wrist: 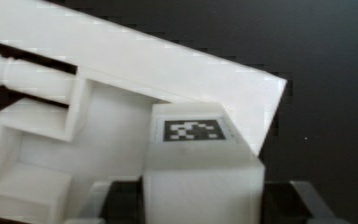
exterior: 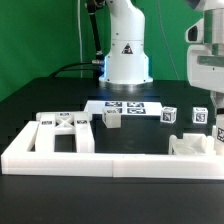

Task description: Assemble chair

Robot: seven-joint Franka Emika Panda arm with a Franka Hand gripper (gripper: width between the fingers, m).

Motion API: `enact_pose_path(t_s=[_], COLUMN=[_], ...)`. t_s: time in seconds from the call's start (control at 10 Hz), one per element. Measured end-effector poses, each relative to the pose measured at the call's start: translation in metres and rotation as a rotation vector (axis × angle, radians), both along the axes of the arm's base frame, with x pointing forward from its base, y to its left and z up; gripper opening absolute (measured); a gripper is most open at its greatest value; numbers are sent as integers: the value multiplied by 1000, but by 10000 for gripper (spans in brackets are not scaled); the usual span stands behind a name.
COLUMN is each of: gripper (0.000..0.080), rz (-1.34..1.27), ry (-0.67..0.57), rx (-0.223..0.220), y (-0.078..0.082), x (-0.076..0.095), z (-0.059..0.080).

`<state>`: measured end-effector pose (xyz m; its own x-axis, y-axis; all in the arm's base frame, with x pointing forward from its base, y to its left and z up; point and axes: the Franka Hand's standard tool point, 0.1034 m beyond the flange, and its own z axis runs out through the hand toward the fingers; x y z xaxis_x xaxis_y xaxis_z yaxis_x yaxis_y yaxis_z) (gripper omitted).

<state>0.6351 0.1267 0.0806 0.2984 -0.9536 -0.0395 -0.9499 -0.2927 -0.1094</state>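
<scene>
Clamps a matte-white chair block [wrist: 197, 160] in the tool [wrist: 197, 203], shut against both flanks close to the black-and-white tag [wrist: 197, 130]. Runs lengthwise straight out from the tool, apparently butting a broad flat slab [wrist: 176, 60] with a turned rod [wrist: 25, 72] alongside; cannot tell whether joined or merely touching. Hangs at the exterior view's upper right, well above the worktop [exterior: 40, 100]. Overlooks a ladder-like frame [exterior: 62, 131] at the exterior view's left and loose tagged blocks [exterior: 110, 117] near the marker board [exterior: 125, 107], all behind the border rail [exterior: 100, 160].
</scene>
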Motion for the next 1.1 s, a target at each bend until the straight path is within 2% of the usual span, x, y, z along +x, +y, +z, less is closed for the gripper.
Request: enact_pose_path(t_s=[0.2, 0.3, 0.4, 0.5, 0.8, 1.1], gripper=[290, 482, 482, 609, 648, 649], rz=[-29, 3, 98, 159, 555, 881], ry=[2, -1, -5, -7, -42, -61], rx=[5, 2, -7, -12, -52, -86], y=[1, 1, -1, -1, -4, 2], x=[0, 0, 0, 0, 1, 0], z=[0, 0, 0, 0, 1, 1])
